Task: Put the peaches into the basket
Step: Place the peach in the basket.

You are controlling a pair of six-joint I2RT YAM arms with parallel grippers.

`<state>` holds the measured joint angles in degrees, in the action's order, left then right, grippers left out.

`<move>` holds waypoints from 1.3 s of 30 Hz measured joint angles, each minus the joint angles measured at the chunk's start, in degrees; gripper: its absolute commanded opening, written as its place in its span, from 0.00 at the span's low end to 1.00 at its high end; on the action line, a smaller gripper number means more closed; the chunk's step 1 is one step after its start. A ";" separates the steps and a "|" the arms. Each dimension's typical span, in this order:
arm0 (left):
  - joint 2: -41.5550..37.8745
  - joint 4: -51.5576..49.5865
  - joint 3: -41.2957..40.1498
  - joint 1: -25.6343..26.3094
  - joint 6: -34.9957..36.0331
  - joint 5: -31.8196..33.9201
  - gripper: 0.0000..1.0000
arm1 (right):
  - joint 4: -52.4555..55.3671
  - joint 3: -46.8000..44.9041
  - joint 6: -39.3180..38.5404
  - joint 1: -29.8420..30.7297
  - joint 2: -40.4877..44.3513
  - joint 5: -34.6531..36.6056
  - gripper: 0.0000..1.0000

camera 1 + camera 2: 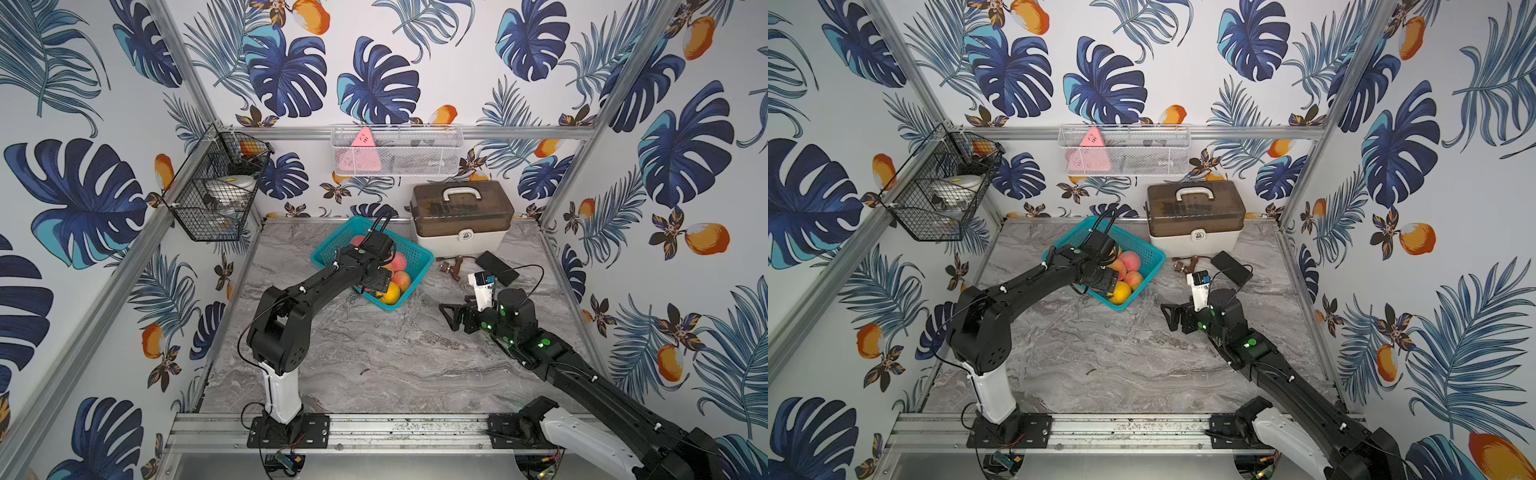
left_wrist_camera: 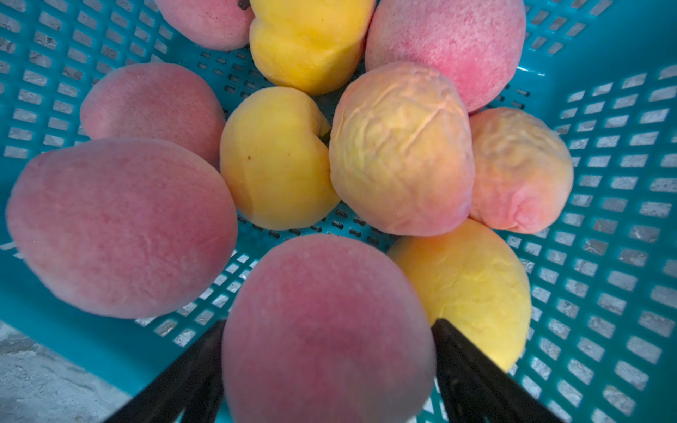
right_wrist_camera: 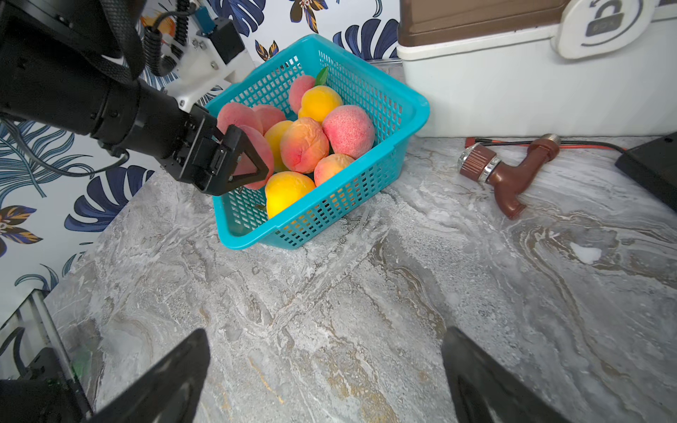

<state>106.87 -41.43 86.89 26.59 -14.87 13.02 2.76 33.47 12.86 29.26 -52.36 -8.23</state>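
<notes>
**Top views:** the left arm's wrist reaches over the basket, hiding its fingers and most of the peaches. The right gripper hovers over the grey marbled tabletop, well apart from the basket, jaws spread wide and empty.

**Left wrist view:** the left gripper has a pink peach between its two black fingers, inside the basket. Whether they press it or merely flank it cannot be told. Ten peaches counted, all within the basket walls.

**Right wrist view:** the near finger covers part of the pink peach. The basket stands on the tabletop just beside a white storage box, with a brown tap fitting near. Leaf-patterned wallpaper lines the walls.
</notes>
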 measured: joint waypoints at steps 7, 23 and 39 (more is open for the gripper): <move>-2.19 -0.52 0.61 0.00 -0.02 -1.31 0.94 | 1.92 1.01 -0.04 -0.46 0.07 1.16 1.00; -14.71 -2.54 -5.84 0.33 -1.75 -3.21 0.99 | 8.96 4.17 -1.79 -2.40 2.43 7.48 1.00; -40.70 2.93 -29.07 -3.43 -6.12 -2.73 0.99 | 1.29 -2.91 -6.95 -6.16 0.22 19.26 1.00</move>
<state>66.17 -38.50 57.82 23.16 -20.99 10.28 4.05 30.57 5.91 23.09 -52.14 11.03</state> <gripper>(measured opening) 0.989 0.999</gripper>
